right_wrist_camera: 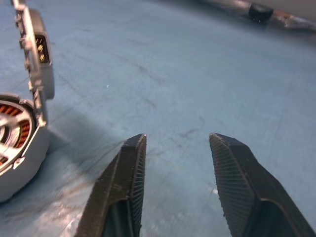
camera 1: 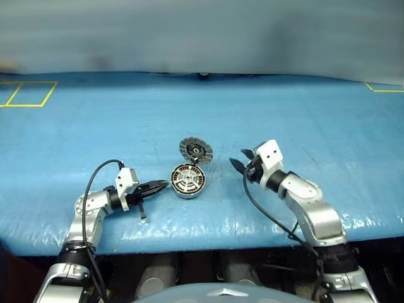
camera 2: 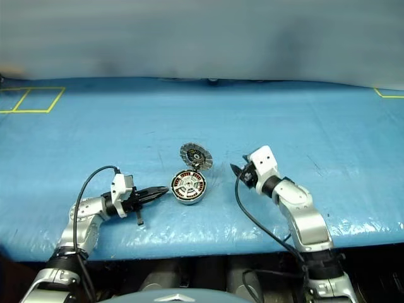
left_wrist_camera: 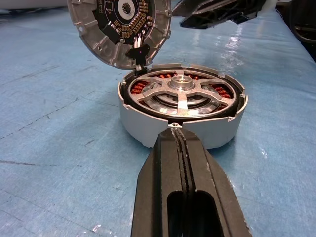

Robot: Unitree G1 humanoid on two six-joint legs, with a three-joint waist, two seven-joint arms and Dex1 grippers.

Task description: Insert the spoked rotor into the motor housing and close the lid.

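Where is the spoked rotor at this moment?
The spoked rotor sits inside the motor housing near the middle of the blue table, between the two pincers, with the lid standing open at its far edge.

Just a blue plastic-wrapped table [camera 1: 189, 107], crinkly at the front edge, with yellow tape outlines [camera 1: 28, 93] near the far corners.

A: Any lettering on the motor housing [left_wrist_camera: 148, 129] or the lid [left_wrist_camera: 118, 27]?

B: None legible — the lid's dark inner face carries small pale marks, too fine to make out.

A: The blue table [camera 1: 303, 120]?

B: Yellow taped outlines [camera 1: 28, 93] at its far corners — plain lines, no words or numbers.
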